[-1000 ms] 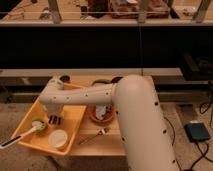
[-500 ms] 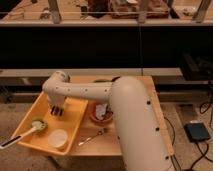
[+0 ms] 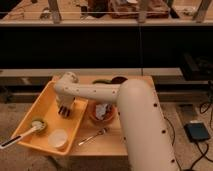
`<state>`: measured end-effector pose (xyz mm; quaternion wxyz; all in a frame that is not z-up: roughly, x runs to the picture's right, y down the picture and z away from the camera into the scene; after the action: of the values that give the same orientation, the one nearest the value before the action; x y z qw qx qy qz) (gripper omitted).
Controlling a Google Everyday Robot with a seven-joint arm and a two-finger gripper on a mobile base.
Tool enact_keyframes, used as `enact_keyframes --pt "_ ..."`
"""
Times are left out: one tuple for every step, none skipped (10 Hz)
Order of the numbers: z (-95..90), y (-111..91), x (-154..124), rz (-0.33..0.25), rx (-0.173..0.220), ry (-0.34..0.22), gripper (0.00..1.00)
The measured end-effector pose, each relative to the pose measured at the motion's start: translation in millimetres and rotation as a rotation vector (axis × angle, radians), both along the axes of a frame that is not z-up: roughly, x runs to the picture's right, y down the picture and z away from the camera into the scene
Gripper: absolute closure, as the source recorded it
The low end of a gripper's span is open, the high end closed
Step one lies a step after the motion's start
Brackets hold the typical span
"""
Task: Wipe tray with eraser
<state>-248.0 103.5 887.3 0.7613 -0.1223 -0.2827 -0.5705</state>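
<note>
The yellow-orange tray (image 3: 46, 102) lies on the left part of the wooden table. My white arm reaches from the lower right, over the table and into the tray. The gripper (image 3: 63, 111) points down over the tray's right half, at or just above the tray floor. Its tip is dark, and I cannot tell the eraser apart from it. No separate eraser shows anywhere else in the tray.
In the tray lie a white round cup (image 3: 58, 138), a small green bowl (image 3: 38, 124) and a white-handled brush (image 3: 19, 138). A reddish-brown bowl (image 3: 103, 115) with something white and a metal spoon (image 3: 92, 136) sit right of the tray. Dark dishes (image 3: 117, 80) stand at the table's back.
The arm's elbow has swung right and away from the camera. The gripper has shifted a little to the right inside the tray, away from the cup and green bowl.
</note>
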Motion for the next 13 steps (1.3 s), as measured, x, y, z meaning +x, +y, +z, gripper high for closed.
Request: enact_keyframes --pt "-8.9 3.5 9.7 0.002 0.012 0.006 1.0" --pt "-16.3 9.3 10.8 -0.008 0.017 0.006 1.0" --pt "-23.4 16.3 10.1 -0.019 0.017 0.004 1.0" --pt "-30.6 28.6 7.9 -0.037 0.015 0.0 1.0" --pt "-34.0 35.8 6.6 -0.05 0.013 -0.004 1.0" --pt "-36.3 40.1 -0.4 -0.066 0.016 -0.014 1.0" --pt "-39.4 45.5 -9.5 -0.079 0.013 -0.027 1.0" --pt "-44.8 45.8 -24.2 -0.096 0.023 -0.052 1.0" --pt "-49.5 41.4 -34.8 -0.11 0.035 -0.076 1.0" --pt "-53.2 36.0 -43.2 -0.118 0.043 -0.094 1.0" --pt "-56.1 31.6 -52.6 -0.132 0.048 -0.113 1.0" --pt "-55.9 24.8 -58.4 -0.139 0.056 -0.124 1.0" --pt "-54.8 19.7 -61.9 -0.141 0.058 -0.131 1.0"
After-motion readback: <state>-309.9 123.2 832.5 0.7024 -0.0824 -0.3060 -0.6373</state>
